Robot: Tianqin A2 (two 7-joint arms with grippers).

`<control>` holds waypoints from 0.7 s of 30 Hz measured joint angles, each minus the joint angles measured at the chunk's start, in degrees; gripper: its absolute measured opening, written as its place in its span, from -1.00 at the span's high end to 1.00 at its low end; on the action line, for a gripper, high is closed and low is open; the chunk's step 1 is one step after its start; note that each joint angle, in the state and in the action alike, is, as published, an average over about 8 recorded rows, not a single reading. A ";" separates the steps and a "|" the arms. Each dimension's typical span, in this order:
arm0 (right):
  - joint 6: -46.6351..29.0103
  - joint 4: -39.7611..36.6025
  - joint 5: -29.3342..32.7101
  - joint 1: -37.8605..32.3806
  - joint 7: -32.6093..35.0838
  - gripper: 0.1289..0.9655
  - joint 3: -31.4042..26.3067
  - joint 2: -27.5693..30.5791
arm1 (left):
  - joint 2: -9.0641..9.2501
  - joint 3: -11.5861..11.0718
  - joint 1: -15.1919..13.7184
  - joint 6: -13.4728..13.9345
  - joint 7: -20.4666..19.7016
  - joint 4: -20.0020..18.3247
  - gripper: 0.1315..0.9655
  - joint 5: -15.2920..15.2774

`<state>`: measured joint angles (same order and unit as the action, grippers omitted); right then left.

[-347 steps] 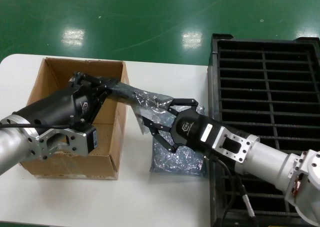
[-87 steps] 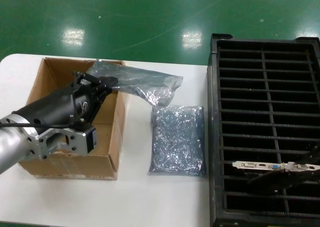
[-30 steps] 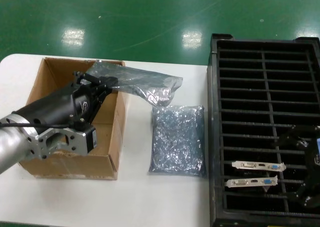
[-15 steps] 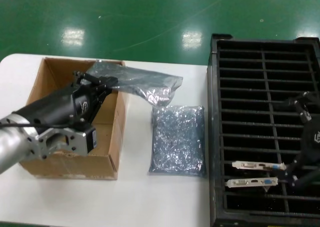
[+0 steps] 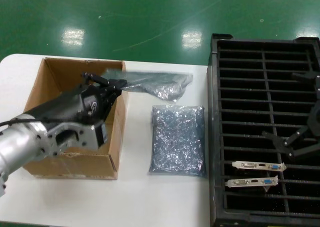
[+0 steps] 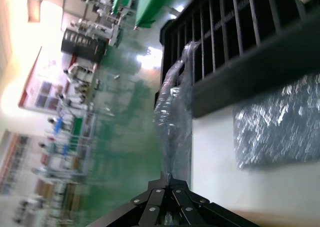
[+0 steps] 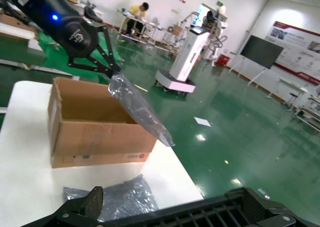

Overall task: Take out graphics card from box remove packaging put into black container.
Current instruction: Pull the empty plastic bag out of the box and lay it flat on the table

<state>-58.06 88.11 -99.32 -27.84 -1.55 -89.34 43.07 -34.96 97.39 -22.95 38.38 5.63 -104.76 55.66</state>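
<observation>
My left gripper [image 5: 114, 83] is over the brown box [image 5: 60, 159], shut on one end of the packaging [image 5: 157, 85], a translucent grey bag that hangs out past the box's right wall. The left wrist view shows the fingertips [image 6: 170, 181] pinched on the packaging [image 6: 172, 112]. Two graphics cards [image 5: 259, 165] [image 5: 251, 182] stand in near slots of the black container [image 5: 265, 42], silver brackets facing up. My right gripper [image 5: 282, 107] hovers open over the container, behind the cards and holding nothing. In the right wrist view the right gripper [image 7: 182, 213] is also open above the container rim [image 7: 220, 213].
A flatter bluish-grey bag [image 5: 178, 139] lies on the white table [image 5: 150, 202] between box and container; the bag [image 6: 280, 122] also shows in the left wrist view. Green floor lies beyond the table's far edge. The right wrist view shows the box [image 7: 95, 129] and my left gripper [image 7: 92, 39] with the packaging.
The right gripper took the card from the bag, set it in the container beside another and let go; it has since risen toward the back. The left gripper shifted slightly right with the bag.
</observation>
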 joint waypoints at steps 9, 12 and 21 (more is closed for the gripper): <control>0.00 0.01 0.01 -0.01 -0.05 -1.00 -0.01 0.01 | 21.31 -12.86 -4.92 21.99 -24.56 -0.97 0.98 -3.03; 0.00 0.01 0.01 -0.01 -0.05 -1.00 -0.02 0.01 | 27.89 -16.64 -7.07 28.10 -33.25 0.41 0.98 -5.47; 0.01 0.01 0.00 -0.01 -0.04 -1.00 -0.02 0.01 | 34.46 -14.64 -9.72 28.57 -58.26 8.62 0.98 -14.78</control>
<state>-58.05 88.12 -99.31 -27.85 -1.59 -89.36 43.08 -0.50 82.76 -32.67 66.95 -52.62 -96.14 40.89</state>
